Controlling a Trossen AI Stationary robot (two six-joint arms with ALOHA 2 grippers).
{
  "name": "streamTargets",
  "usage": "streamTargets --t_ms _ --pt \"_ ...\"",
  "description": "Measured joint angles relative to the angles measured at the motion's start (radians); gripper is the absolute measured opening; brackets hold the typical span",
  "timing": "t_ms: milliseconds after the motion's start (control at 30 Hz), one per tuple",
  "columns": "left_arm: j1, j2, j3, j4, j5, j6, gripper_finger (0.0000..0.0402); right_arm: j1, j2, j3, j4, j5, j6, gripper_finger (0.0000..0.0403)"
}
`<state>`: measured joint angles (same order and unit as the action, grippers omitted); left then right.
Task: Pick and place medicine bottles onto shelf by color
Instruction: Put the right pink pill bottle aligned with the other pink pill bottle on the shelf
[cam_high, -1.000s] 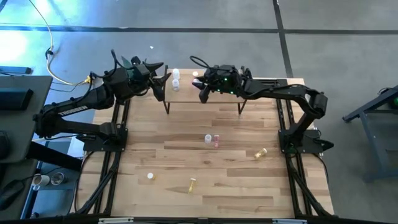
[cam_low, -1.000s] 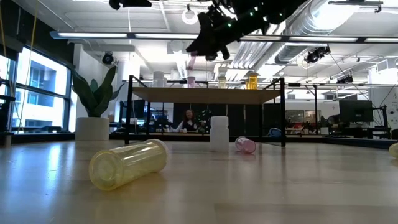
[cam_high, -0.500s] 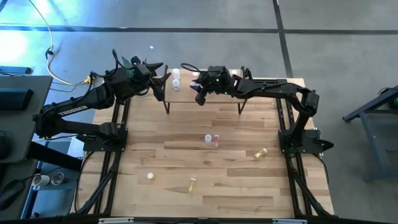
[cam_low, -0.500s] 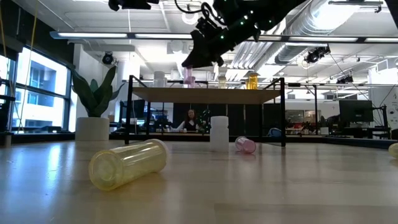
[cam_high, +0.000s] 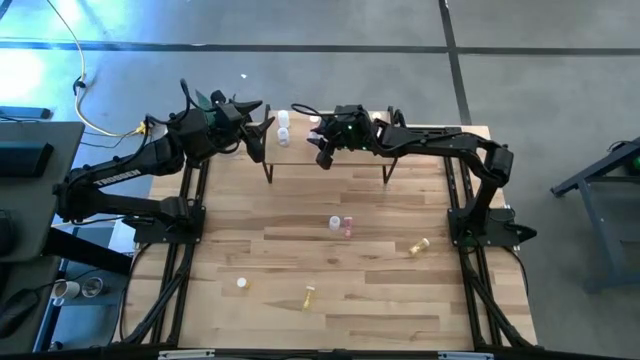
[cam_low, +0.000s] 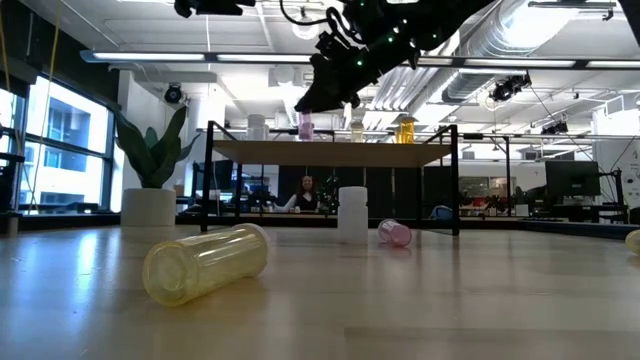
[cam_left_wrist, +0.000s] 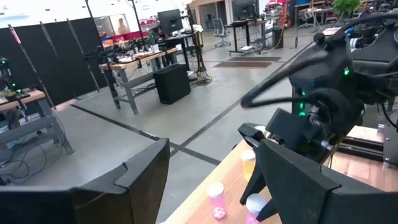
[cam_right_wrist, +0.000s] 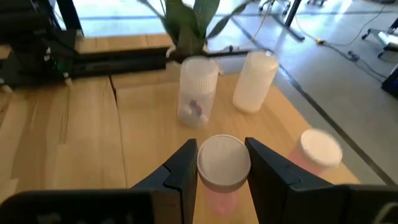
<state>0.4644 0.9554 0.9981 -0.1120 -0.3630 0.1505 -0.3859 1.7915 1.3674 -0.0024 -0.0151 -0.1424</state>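
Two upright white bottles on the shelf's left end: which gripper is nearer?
Right. The left gripper hovers high up to the left of the white bottles; the right gripper, holding a pink white-capped bottle, is closer, over the light-wood shelf.

Crowded at the top centre of the overhead frame: the shelf (cam_high: 330, 145) carries two white bottles (cam_high: 283, 125) at its left end, with the left pincer (cam_high: 262, 125) hovering high up to their left and the right pincer (cam_high: 322, 152), closed on a pink bottle (cam_right_wrist: 222, 171), over its middle. Below, the bench (cam_high: 380, 300) lies largely open, broken by a pair of bottles (cam_high: 341, 225) at centre and strays toward the lower left (cam_high: 241, 283) and right (cam_high: 417, 245).
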Motion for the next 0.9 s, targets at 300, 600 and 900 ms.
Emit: streamTargets --t_ms 300,600,900 --pt "0.0 0.0 0.0 0.0 0.0 0.0 0.0239 0.0 0.017 -0.008 0.004 0.0 -0.001 0.0099" --pt "0.0 0.0 0.0 -0.001 0.0 0.003 0.0239 0.0 0.028 -0.006 0.011 0.0 -0.016 0.0099" --pt "0.0 0.0 0.0 -0.005 0.001 0.001 0.0239 0.0 0.028 -0.006 0.01 0.003 -0.02 0.0099"
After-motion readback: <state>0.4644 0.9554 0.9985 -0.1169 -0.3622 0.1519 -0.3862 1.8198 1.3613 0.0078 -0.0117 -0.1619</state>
